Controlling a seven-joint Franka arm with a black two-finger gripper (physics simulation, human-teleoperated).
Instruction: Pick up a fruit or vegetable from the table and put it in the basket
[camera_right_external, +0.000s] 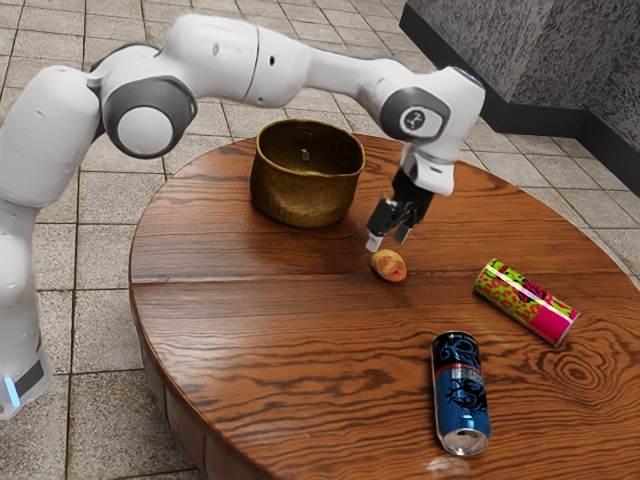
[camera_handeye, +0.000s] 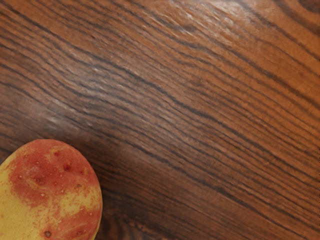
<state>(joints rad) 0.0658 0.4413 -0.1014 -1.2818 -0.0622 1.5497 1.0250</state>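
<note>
Blue can and pink-green can lie apart from the potato below the spread end effector, the basket nearby.

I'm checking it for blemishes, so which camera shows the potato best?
The wrist view: the potato is close up, its spots clear, though partly cut off. The exterior view shows it whole but small, on the table near the gripper.

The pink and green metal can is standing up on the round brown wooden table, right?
Not quite: the pink and green metal can is lying on its side, not standing up. The exterior view shows this. It is on the round brown wooden table, as you said.
</note>
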